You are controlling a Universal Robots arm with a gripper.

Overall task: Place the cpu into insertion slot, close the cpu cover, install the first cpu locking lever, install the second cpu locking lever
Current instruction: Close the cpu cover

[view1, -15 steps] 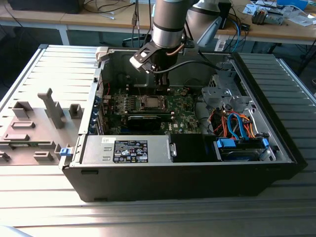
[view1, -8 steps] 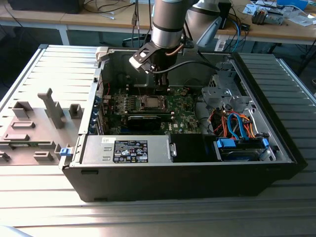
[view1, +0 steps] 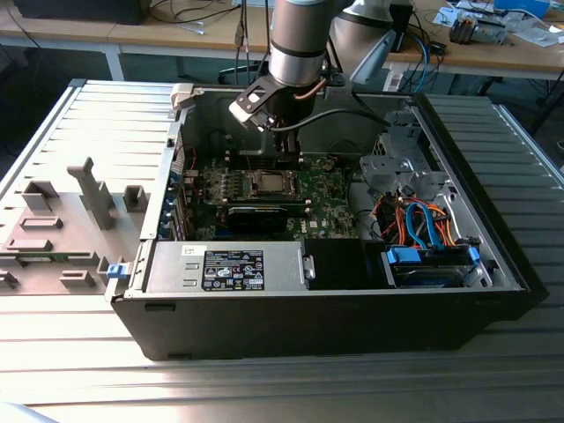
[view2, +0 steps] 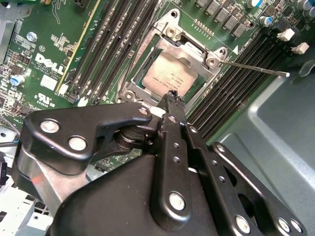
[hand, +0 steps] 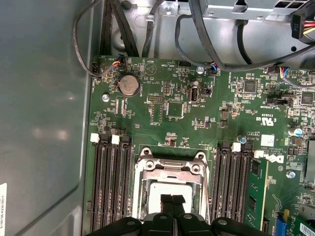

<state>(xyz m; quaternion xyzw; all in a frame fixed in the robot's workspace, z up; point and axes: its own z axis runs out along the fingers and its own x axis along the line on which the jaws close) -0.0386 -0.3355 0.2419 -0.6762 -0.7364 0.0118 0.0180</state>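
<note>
Gripper (view2: pixel 172 96) just above centre in the exterior view, fingers pressed together holding nothing, tips a little above cpu (view2: pixel 160 78), seated in insertion slot (view2: pixel 127 92), cpu cover (view2: pixel 189 51) lying flat around it, thin lever rod (view2: pixel 253 69) jutting sideways.

- The arm (view1: pixel 300 35) stands nearly upright in the exterior view, its silver-grey last segment pointing down; the dark wrist (view1: pixel 286 101) sits just beneath it
- The gripper (view1: pixel 284 152) hangs straight down from the wrist; its black linkage bars (view2: pixel 174 162) narrow towards the tips
- In both wrist views the fingertips (view2: pixel 172 98) (hand: pixel 166 200) are pressed together, with only a thin seam between them
</note>
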